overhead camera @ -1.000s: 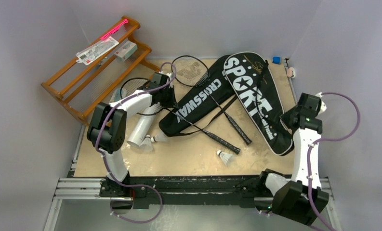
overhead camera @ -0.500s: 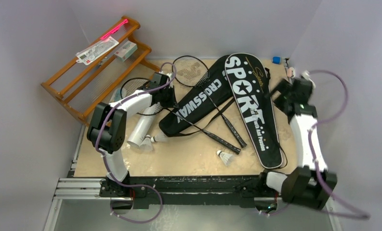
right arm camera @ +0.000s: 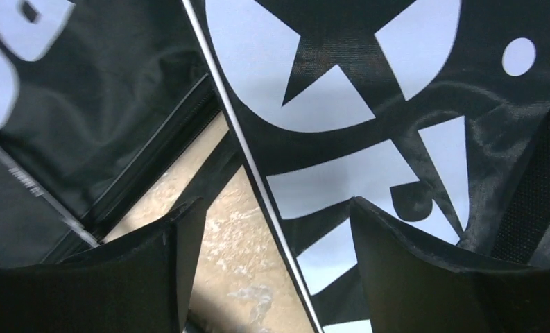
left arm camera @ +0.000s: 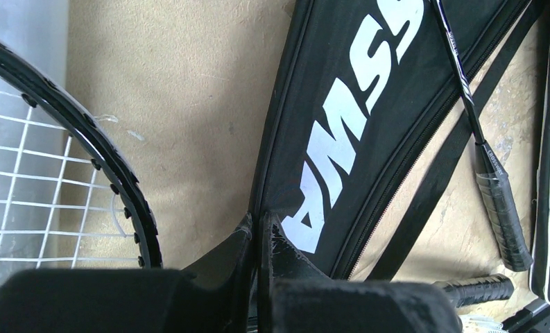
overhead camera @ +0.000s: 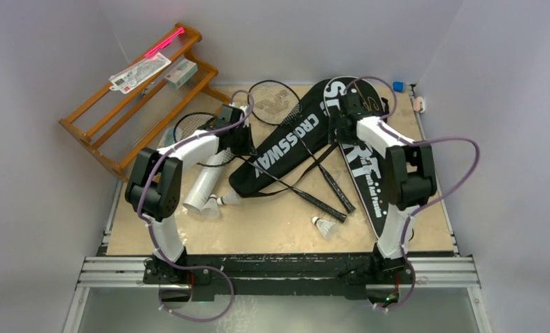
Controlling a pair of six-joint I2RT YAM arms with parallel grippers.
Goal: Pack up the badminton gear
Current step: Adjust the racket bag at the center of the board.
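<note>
Since the left end effector (left arm camera: 258, 232) pinches the CROSSWAY bag (left arm camera: 355, 104), it likely anchors it. The right end effector (right arm camera: 273, 208)—spread—overhangs the SPORT bag (right arm camera: 341, 83).

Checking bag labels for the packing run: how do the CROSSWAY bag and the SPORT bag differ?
1. The CROSSWAY bag has a plain black edge; the SPORT bag has white piping and a star in its lettering.
2. The left gripper is shut on the CROSSWAY bag's edge; the right gripper hangs open over the SPORT bag's edge.
3. A racket shaft crosses the CROSSWAY bag; the right arm covers much of the SPORT bag.
Both are black, racket-shaped and white-lettered.
</note>
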